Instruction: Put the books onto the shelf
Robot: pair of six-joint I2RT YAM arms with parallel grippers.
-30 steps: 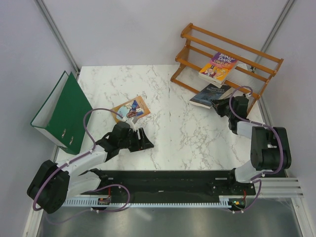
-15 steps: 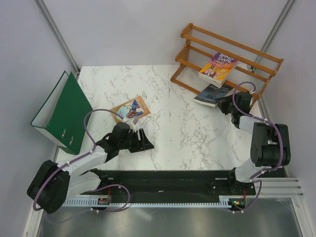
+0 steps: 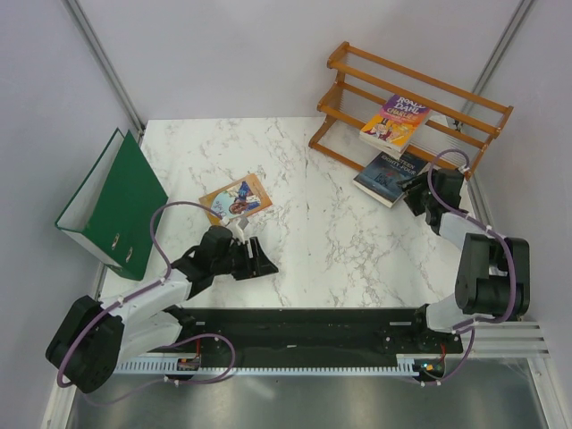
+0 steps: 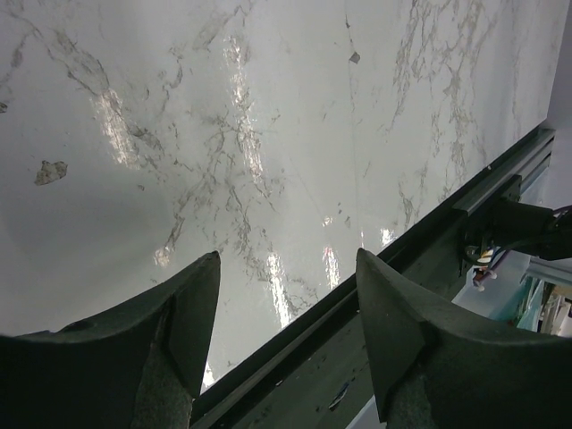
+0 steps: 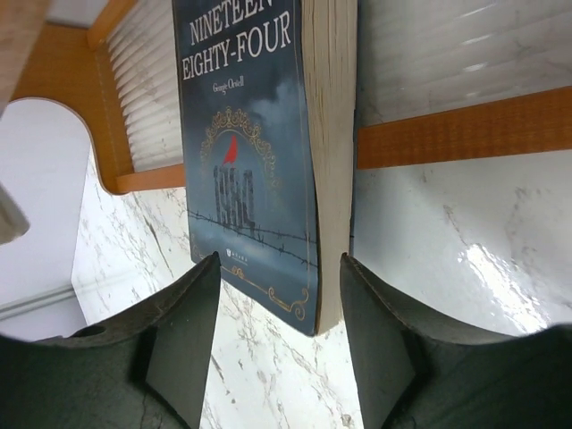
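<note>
The orange-brown shelf stands at the back right. A purple-and-yellow book lies across its tiers. A dark blue book leans on the lower tier with its near end on the table. My right gripper is open; its fingers flank that book's lower corner with gaps on both sides. A tan book lies flat mid-left on the table. My left gripper is open over bare marble, just nearer than the tan book, with nothing between its fingers.
A large green ring binder leans at the left table edge. A black rail runs along the near edge. The shelf's lower slat crosses right behind the blue book. Walls close in on both sides.
My right gripper has opened and let go of the dark blue book, which still leans on the shelf's lower tier. My left arm has barely moved.
</note>
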